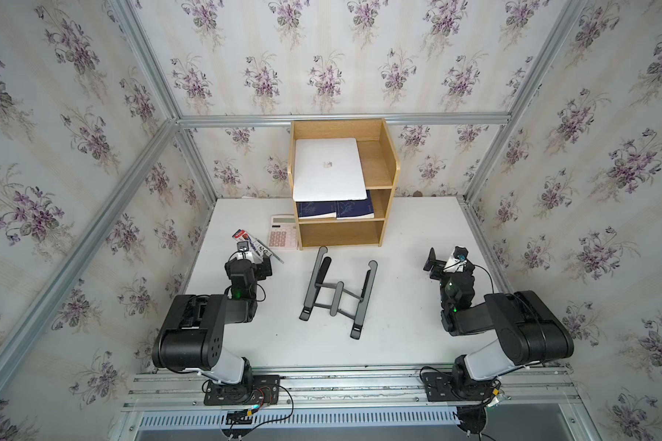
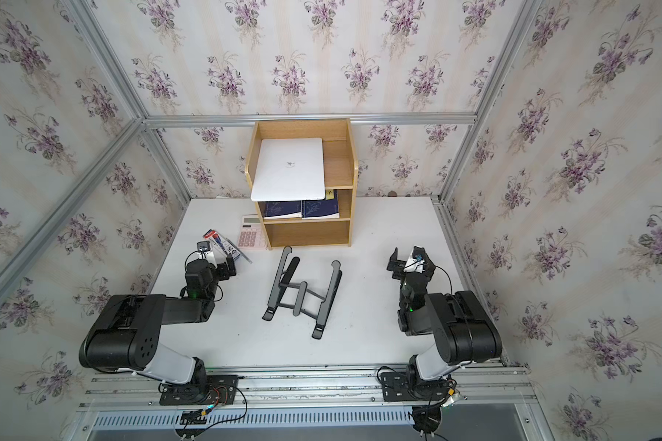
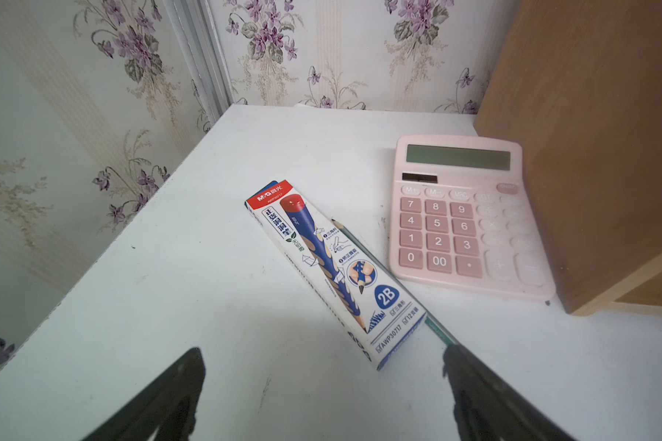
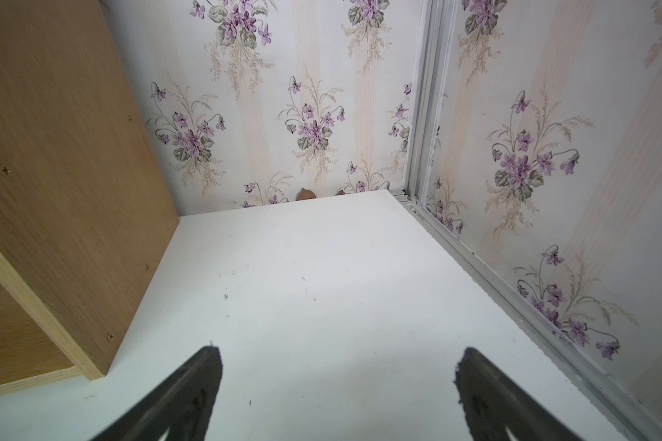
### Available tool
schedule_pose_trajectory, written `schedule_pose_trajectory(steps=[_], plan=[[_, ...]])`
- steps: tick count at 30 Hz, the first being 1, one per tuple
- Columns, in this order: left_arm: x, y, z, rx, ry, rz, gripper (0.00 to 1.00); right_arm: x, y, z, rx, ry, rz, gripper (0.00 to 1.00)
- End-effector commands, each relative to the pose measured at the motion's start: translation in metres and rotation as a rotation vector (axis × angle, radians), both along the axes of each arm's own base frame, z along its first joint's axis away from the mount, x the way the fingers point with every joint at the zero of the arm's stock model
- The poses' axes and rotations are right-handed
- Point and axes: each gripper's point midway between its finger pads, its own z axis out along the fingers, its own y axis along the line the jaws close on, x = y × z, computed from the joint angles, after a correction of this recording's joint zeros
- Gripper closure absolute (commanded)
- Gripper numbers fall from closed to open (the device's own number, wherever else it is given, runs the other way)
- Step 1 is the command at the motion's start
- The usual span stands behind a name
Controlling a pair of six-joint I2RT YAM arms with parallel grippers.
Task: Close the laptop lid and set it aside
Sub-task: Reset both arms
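Evidently near done: the laptop [image 1: 328, 170] lies flat on the top shelf of the wooden shelf unit [image 1: 392, 164], upper centre of frame in both top views, with its front edge jutting slightly past the shelf front. The laptop lid [image 2: 289, 168] is shut, silver-white with rounded corners and a small logo at centre. Left gripper [image 3: 322, 353] and right gripper [image 4: 337, 353] are both wide and empty; judgement: steer them clear of that overhanging edge.

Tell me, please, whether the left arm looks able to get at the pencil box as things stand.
Probably yes: the open left claw sits just short of the pencil box, with only bare table between; a loose pencil lies along the box's side.
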Motion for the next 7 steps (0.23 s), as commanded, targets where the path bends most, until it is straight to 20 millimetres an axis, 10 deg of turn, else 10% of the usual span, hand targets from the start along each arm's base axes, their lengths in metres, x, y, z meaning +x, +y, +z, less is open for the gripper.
schedule_pose_trajectory(steps=[1, 7], plan=[[0.0044, -0.0031, 0.0093, 0.012, -0.039, -0.023, 0.01, 0.0005, 0.0010, 0.0033, 0.010, -0.016, 0.005, 0.00], [0.0043, -0.0034, 0.0088, 0.011, -0.037, -0.024, 0.00, 0.0003, 0.0013, 0.0032, 0.010, -0.015, 0.006, 0.00]])
